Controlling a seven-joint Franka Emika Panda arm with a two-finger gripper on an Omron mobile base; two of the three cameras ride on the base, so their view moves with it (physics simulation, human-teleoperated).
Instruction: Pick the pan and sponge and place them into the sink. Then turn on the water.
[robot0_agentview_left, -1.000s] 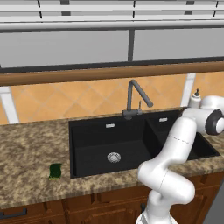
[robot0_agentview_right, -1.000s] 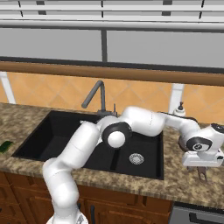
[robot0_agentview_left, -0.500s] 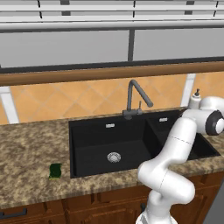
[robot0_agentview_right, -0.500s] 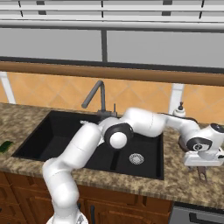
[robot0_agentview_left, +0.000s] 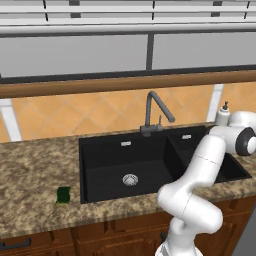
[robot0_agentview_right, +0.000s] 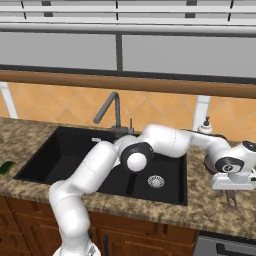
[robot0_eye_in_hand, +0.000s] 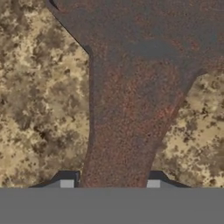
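2 tool (robot0_eye_in_hand: 111, 186) fingers (robot0_eye_in_hand: 65, 183) seemingly astride pan (robot0_eye_in_hand: 131, 109)

counter (robot0_agentview_left: 35, 170): speckled brown stone, polished | sink (robot0_agentview_left: 105, 165): matt black | faucet (robot0_agentview_left: 152, 112): dull grey metal | pan (robot0_eye_in_hand: 131, 109): rough mottled brown-grey | cabinets (robot0_agentview_left: 100, 232): glossy wood

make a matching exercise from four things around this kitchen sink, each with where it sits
Things:
1. long thin handle of the dark brown-grey frying pan
2. small dark green sponge
3. dark grey gooseneck faucet
4. white soap bottle

Places:
a. on the speckled stone counter, left of the black double-basin sink
b. on the counter behind the sink's right end
c. between the finger tips of the gripper
d. at the sink's back rim

Pairs: 1-c, 2-a, 3-d, 4-b
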